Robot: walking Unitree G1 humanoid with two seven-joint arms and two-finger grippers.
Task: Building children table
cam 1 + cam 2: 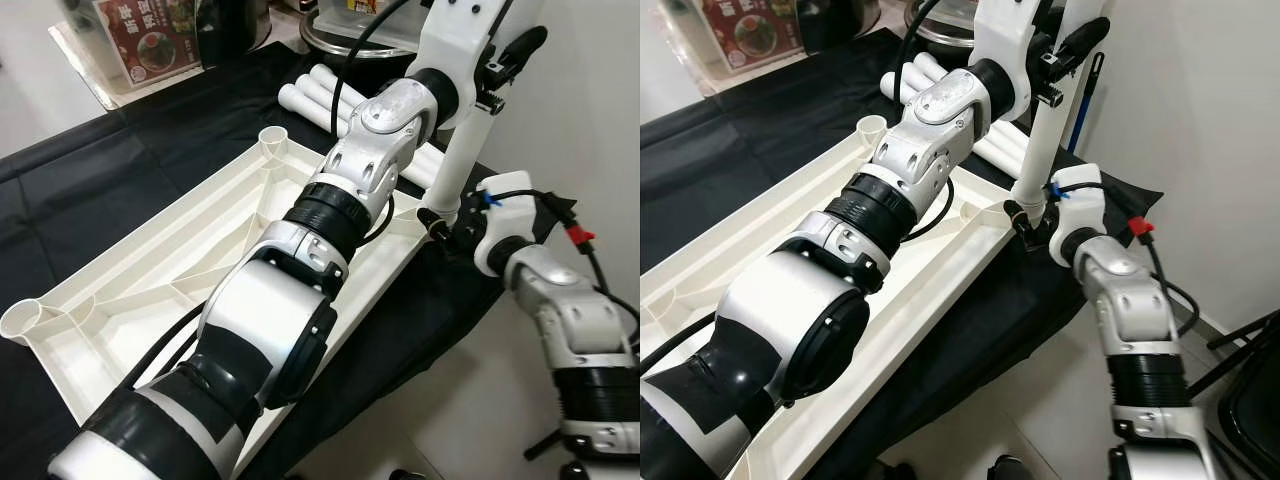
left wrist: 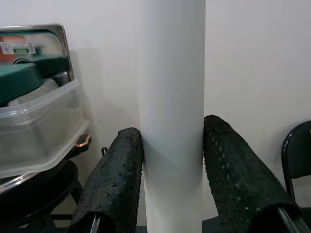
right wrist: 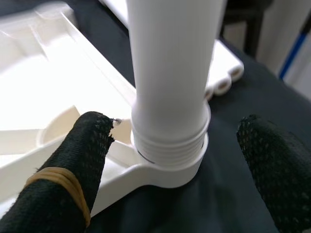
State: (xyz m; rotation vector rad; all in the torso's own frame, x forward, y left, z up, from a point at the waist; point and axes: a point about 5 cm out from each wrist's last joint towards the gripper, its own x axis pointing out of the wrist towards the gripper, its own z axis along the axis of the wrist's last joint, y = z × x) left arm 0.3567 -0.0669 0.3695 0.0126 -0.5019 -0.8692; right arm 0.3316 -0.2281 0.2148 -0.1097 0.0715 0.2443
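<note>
A white plastic table top (image 1: 150,270) lies upside down on a black cloth. One white table leg (image 1: 1040,150) stands upright in the corner socket (image 3: 170,170) at the right end, with its threaded end showing just above the socket rim. My left gripper (image 2: 172,131) is shut on the leg's upper part, one finger on each side. Lower down, my right gripper (image 3: 175,126) is open around the leg's base, and both black fingers (image 3: 73,160) stand apart from it. Other white legs (image 1: 320,95) lie side by side on the cloth behind.
A clear plastic container over a dark pot (image 2: 34,126) stands at the back of the table, next to a printed food sign (image 1: 150,35). The white wall is close on the right. A dark chair (image 1: 1250,400) stands on the floor there.
</note>
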